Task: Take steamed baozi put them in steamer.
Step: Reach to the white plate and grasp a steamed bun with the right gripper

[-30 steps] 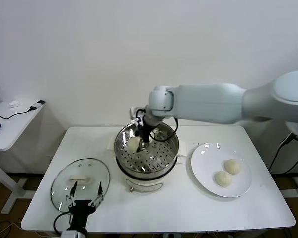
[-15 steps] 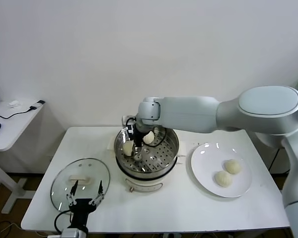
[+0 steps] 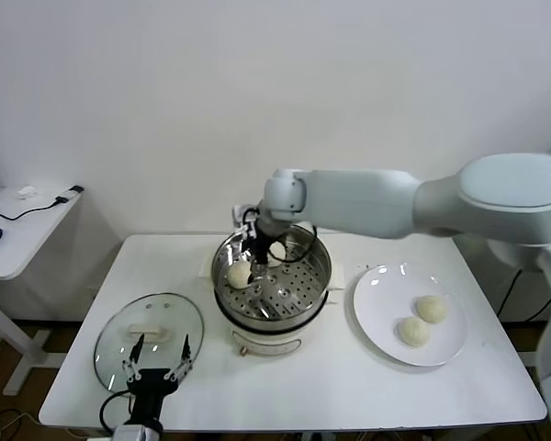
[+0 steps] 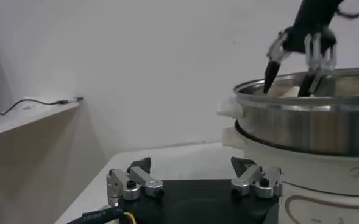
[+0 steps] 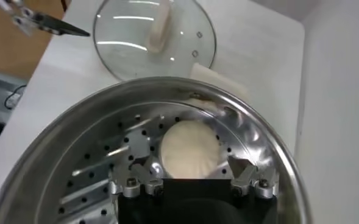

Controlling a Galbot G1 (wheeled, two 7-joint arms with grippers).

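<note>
The steamer [image 3: 285, 303] stands mid-table, a steel pot with a perforated tray. Two baozi lie in it, one at the left [image 3: 237, 274] and one at the back [image 3: 277, 250]. My right gripper [image 3: 255, 254] hovers open just above the left one, which lies free on the tray between the spread fingers in the right wrist view [image 5: 190, 148]. Two more baozi [image 3: 431, 309] [image 3: 411, 331] sit on the white plate [image 3: 372, 287] to the right. My left gripper [image 3: 156, 366] is open and empty at the table's front left.
The glass lid [image 3: 149, 333] with its white knob lies flat left of the steamer, just beyond my left gripper. The left wrist view shows the steamer's wall [image 4: 313, 131] close by. A side desk [image 3: 18, 230] stands at the far left.
My right gripper opened and let the baozi go at the left of the steamer's tray, then moved a little sideways. The left arm has not moved.
</note>
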